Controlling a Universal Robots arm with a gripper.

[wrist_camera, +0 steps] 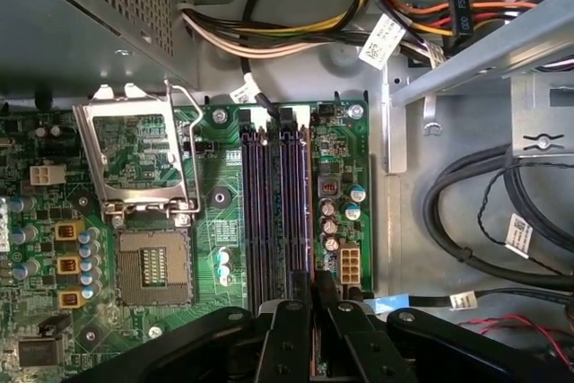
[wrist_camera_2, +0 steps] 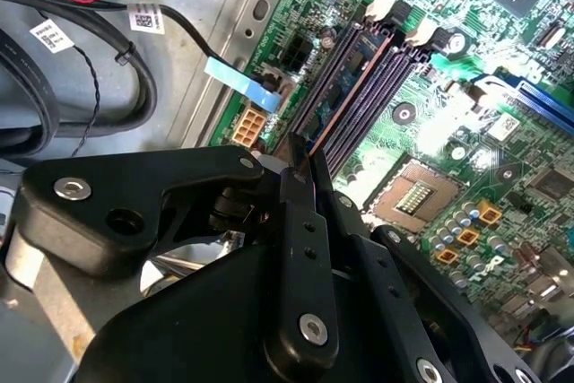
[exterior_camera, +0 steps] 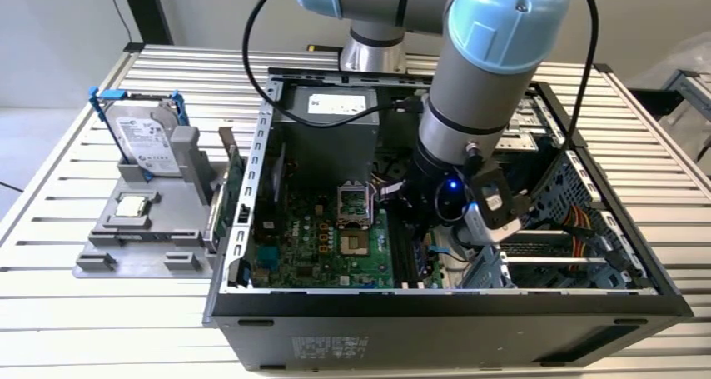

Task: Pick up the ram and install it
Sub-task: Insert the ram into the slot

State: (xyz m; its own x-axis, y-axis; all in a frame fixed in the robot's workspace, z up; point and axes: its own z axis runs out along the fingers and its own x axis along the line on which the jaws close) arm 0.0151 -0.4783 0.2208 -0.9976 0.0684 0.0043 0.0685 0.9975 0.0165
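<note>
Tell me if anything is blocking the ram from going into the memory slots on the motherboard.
Nothing visible does. The gripper pinches the ram, seen edge-on and lined up along the outermost of the memory slots. The black cables lie off the board beside it, not across the slots.

Exterior view: high, looking down into open computer case. Both wrist views: close above motherboard, sharing memory slots.

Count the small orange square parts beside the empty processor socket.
3 orange squares in the first wrist view, in one row alongside the socket: one, the next, the last. Others may be hidden.
</note>
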